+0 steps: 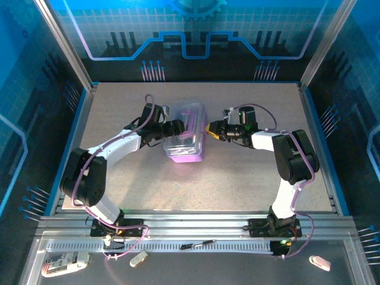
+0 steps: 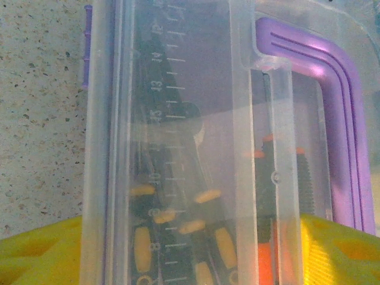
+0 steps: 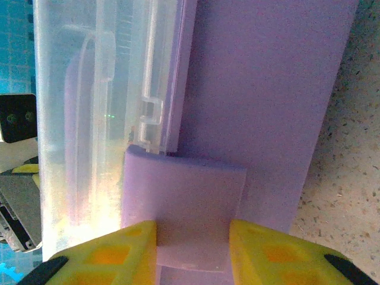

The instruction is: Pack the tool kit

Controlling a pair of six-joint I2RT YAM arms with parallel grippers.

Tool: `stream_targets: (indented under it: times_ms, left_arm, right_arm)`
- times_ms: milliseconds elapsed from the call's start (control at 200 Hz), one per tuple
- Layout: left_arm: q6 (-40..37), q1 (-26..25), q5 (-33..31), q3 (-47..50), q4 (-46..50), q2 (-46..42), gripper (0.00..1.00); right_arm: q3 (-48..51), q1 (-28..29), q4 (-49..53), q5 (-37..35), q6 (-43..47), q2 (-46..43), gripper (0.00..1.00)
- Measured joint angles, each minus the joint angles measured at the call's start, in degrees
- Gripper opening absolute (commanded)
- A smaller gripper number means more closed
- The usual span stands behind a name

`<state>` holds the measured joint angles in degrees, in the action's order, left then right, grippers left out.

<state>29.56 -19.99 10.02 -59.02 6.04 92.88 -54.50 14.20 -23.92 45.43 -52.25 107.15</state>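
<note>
Top external: two arms at one case

Finds case point(image 1: 185, 142) in middle of desk point(image 1: 237, 184), with left arm point(image 1: 119, 145) and right arm point(image 1: 279, 142) bent inward at opposite sides. Has left fingers point(image 2: 35, 249) wide apart across clear lid point(image 2: 178, 89), beside purple handle point(image 2: 341, 130); cannot tell if gripping. Has right fingers point(image 3: 107, 252) partly open in front of purple latch point(image 3: 190, 196). Shows screwdrivers point(image 2: 208, 196) through lid. Speckled desk, blue walls point(image 1: 35, 89). Thin dark tool point(image 1: 199, 244) and white bits point(image 1: 139, 258) on front ledge point(image 1: 237, 261).
</note>
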Motion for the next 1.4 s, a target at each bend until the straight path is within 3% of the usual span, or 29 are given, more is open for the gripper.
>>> stream_targets:
  times_ms: [630, 1015, 1176, 1401]
  left_arm:
    - [1.2, 0.0, -1.2, 1.3, -3.4, 0.3, 0.68]
    - [2.1, -5.9, -10.0, -8.6, 9.2, 4.0, 0.86]
    - [4.3, -7.8, -9.0, -11.1, 13.1, 5.5, 0.95]
    - [6.6, -8.5, -3.0, -12.4, 15.1, 5.4, 0.97]
  right_arm:
    - [-0.4, 0.9, -4.8, -1.2, -1.7, 2.5, 0.34]
    - [0.7, -0.4, 5.3, -6.7, 1.6, 1.1, 0.38]
    - [3.0, -1.1, 7.9, -8.0, 2.3, 1.1, 0.39]
    - [3.2, -3.3, 11.6, -8.1, 3.5, -1.0, 0.4]
